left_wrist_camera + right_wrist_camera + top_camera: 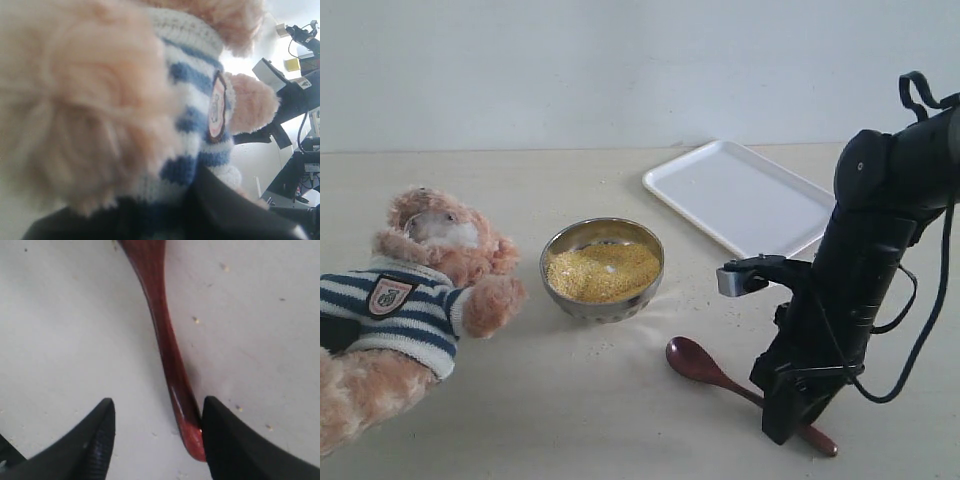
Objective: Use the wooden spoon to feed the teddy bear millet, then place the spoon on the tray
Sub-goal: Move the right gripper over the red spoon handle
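The steel bowl sits mid-table, filled with yellow millet; a few loose grains speckle the surface around it. Taking the bowl as the dial's centre in the exterior view, the teddy bear is at nine o'clock, leaning back with its muzzle turned up and one paw close to the bowl's side. The white tray lies at about two o'clock, apart from the bowl. The wooden spoon lies flat on the table at about four o'clock, its oval bowl pointing toward the steel bowl and its handle running off toward five o'clock.

The right gripper is down at the handle's far end, released: its two black fingers stand apart on either side of the handle, one finger touching it and the other clear of it.

The left gripper shows only as blurred dark shapes against the bear's striped shirt; it appears to be clamped on the teddy bear's body.
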